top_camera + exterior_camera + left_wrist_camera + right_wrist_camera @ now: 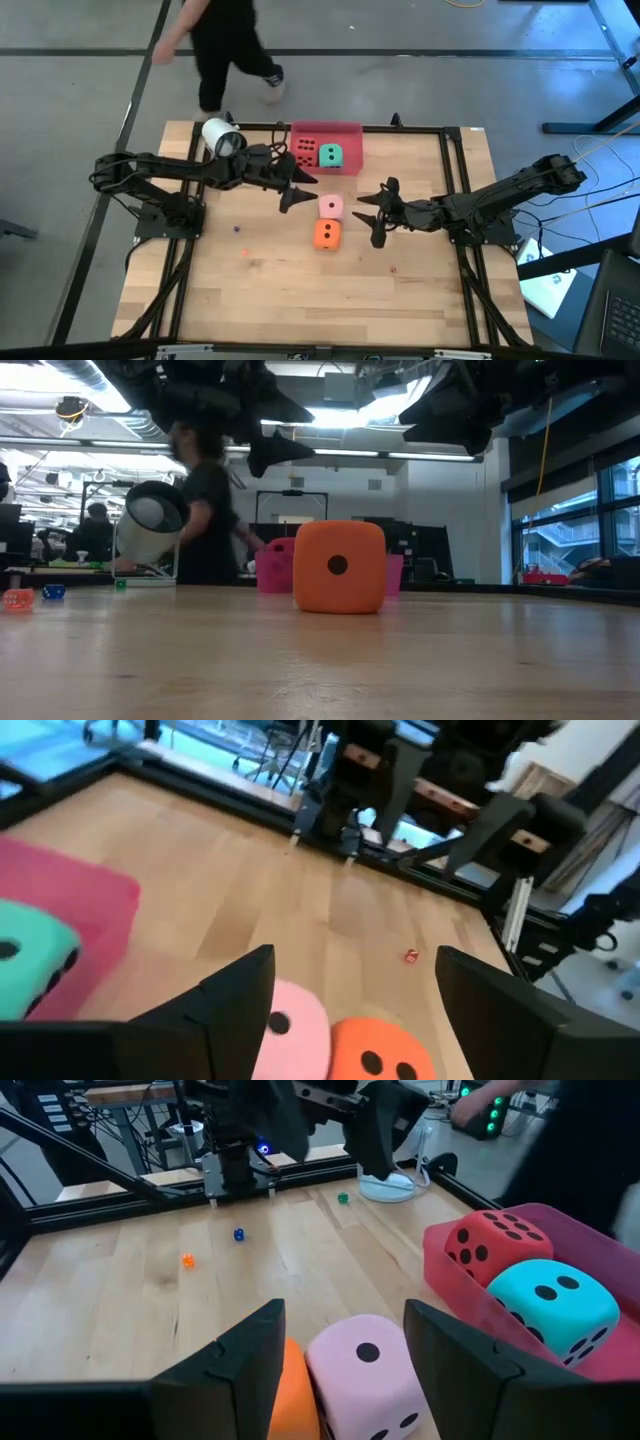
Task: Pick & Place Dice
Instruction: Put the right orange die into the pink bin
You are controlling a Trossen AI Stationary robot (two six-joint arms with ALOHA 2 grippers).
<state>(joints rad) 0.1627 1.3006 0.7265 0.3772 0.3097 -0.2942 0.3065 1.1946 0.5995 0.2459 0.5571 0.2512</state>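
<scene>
Dice look soft and light: with your right hand [378, 215] empty and spread, squeeze the pink die [331, 207] across flat sides; left hand [297, 186] hovers parted, empty.

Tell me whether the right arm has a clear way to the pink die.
Probably yes. The right gripper hangs open just beside the pink die, with bare table between them; the orange die touches its near side, which might crowd one finger.

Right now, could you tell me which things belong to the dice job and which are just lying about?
Job:
red die
green die
pink die
orange die
pink tray

Lying about:
white lamp
tiny dice
</scene>
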